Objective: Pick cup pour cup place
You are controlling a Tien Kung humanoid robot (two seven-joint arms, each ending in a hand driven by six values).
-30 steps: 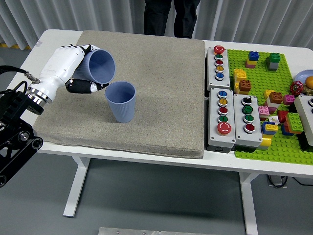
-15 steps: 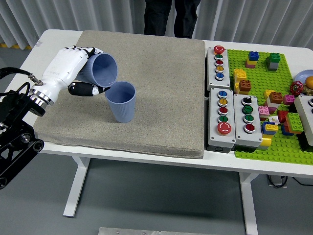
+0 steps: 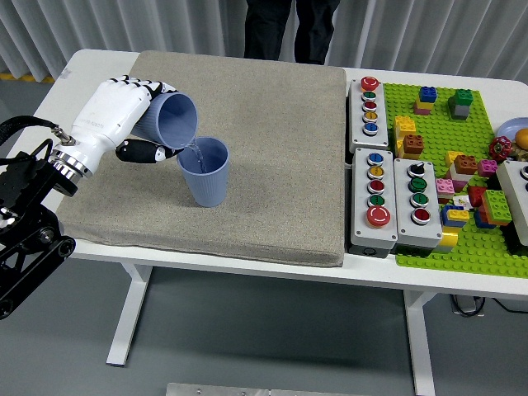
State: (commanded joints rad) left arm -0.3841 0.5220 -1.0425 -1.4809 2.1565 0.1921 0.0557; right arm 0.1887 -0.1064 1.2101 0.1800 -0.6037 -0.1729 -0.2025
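Blue tilted cup (image 3: pixel 169 118) in left hand (image 3: pixel 115 115) pours into upright cup (image 3: pixel 205 171).

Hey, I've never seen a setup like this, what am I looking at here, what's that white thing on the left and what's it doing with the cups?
This is one picture from a camera high on a humanoid robot, looking down over its white table. The white thing is the robot's left hand on a black arm. Its fingers grip a blue cup, tilted so a thin stream of water runs into a second blue cup standing upright on a grey mat. The right hand is out of view. To the right lie grey button boxes with coloured buttons and a green building-brick baseplate holding coloured bricks. At the top, a person's dark-trousered legs stand behind the table.
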